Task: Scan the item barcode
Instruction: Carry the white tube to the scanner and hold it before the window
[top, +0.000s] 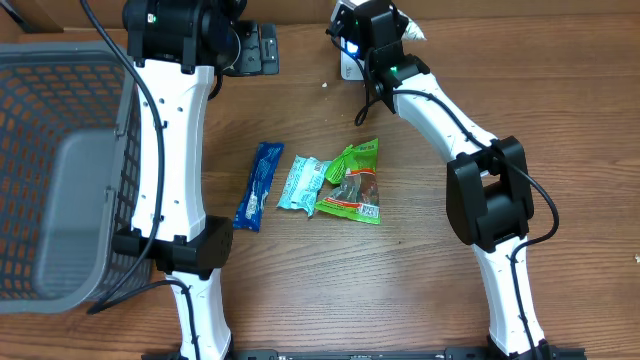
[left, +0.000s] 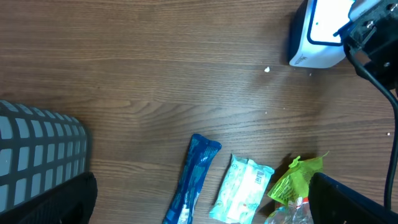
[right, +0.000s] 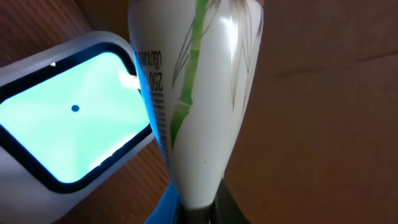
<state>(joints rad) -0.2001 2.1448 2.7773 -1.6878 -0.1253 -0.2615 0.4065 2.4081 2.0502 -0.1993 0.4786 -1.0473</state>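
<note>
**Lower frame, overhead view.** Both arm bases stand here, on the wooden table (top: 420, 270).

**Left edge.** Grey mesh basket (top: 60, 110). I cannot tell what is in it.

**Centre.** Three packets lie in a row, none gripped:
- blue packet (top: 258, 186)
- pale teal packet (top: 303, 182)
- green packet (top: 355, 182), overlapping the teal one's edge

**Left gripper** (left: 200, 186). It hangs above the packets with its claw spread wide and nothing in it. The dark fingers show only at the lower corners of its wrist view.

**Right gripper** (right: 198, 213). At the bottom of its wrist view, the claw is pinched narrow on the flat crimped end of the tube.

**Tube** (right: 199, 93). White with a green bamboo print, it rises up-frame from the claw. Its printed side sits just beside the scanner.

**Scanner** (right: 74, 118). A white housing in the upper centre of the overhead view, with its window glowing green in the right wrist view.

**Progress.**
- The item is picked up and presented to the scanner.
- No barcode is visible, so whether a read has registered cannot be told.
- Likely left to do: turn the tube until the code faces the window, then set it aside.
- The three packets appear to be waiting.
</note>
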